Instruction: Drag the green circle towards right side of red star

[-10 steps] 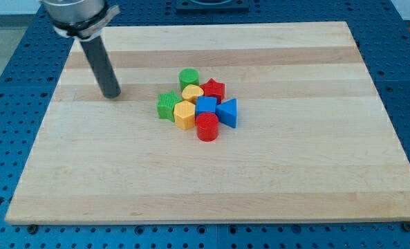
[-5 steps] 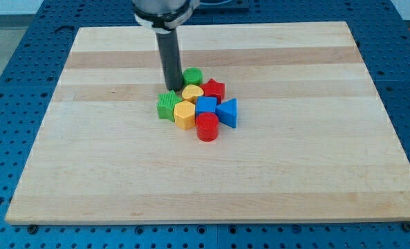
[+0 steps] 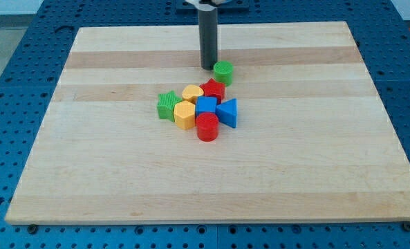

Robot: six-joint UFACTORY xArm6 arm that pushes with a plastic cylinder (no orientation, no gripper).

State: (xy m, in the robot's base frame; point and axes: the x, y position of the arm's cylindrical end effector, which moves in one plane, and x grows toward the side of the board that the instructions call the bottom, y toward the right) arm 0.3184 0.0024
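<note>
The green circle (image 3: 223,72) stands apart from the cluster, above and a little to the right of the red star (image 3: 213,90). My tip (image 3: 208,66) rests on the board just left of the green circle, touching or nearly touching it. The red star sits at the top right of a tight cluster of blocks in the board's middle.
The cluster also holds a green star (image 3: 167,105), a yellow block (image 3: 192,93), a yellow hexagon (image 3: 184,115), a blue cube (image 3: 205,106), a blue triangle (image 3: 228,113) and a red cylinder (image 3: 207,128). The wooden board (image 3: 87,173) lies on a blue pegboard.
My tip swept from the board's left to the cluster's top, then up and right. The green circle moved right and up, off the cluster's top left to above the red star.
</note>
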